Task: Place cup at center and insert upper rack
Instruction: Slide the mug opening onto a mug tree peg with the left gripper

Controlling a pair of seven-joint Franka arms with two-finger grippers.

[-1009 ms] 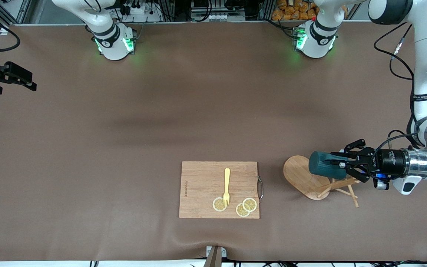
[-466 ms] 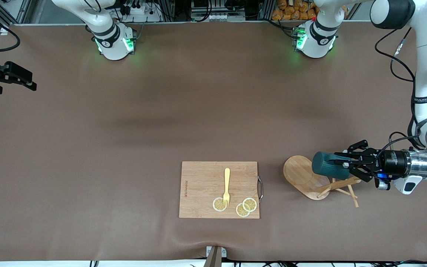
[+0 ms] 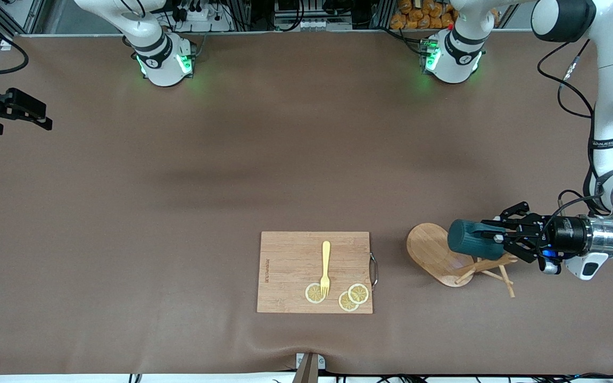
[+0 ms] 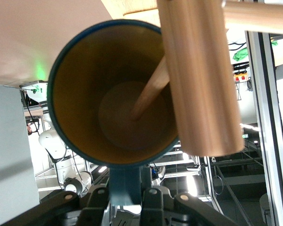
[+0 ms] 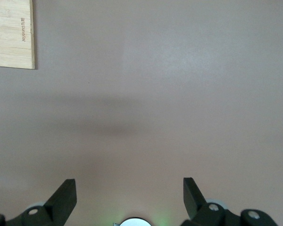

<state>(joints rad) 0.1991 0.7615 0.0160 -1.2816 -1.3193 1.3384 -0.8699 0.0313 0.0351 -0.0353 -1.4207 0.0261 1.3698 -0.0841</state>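
Note:
The bamboo mug tree stands upright near the left arm's end of the table, its oval base (image 3: pixel 430 252) flat on the mat and its pegs (image 3: pixel 493 271) up in the air. My left gripper (image 3: pixel 490 234) is shut on the handle of the dark teal cup (image 3: pixel 469 239) and holds it sideways over the tree's post. In the left wrist view the cup's tan inside (image 4: pixel 85 94) faces the camera. A thin peg (image 4: pixel 148 96) reaches into it, and the thick post (image 4: pixel 198 80) crosses its rim. My right gripper (image 3: pixel 40 119) waits open at the right arm's end of the table.
A rectangular bamboo cutting board (image 3: pixel 314 271) lies toward the front camera, between the tree and the table's middle. It carries a yellow fork (image 3: pixel 325 266) and three lemon slices (image 3: pixel 357 293). Its corner shows in the right wrist view (image 5: pixel 12 33).
My left gripper and the cup have drawn back slightly toward the left arm's end of the table. The mug tree and the right arm have not moved.

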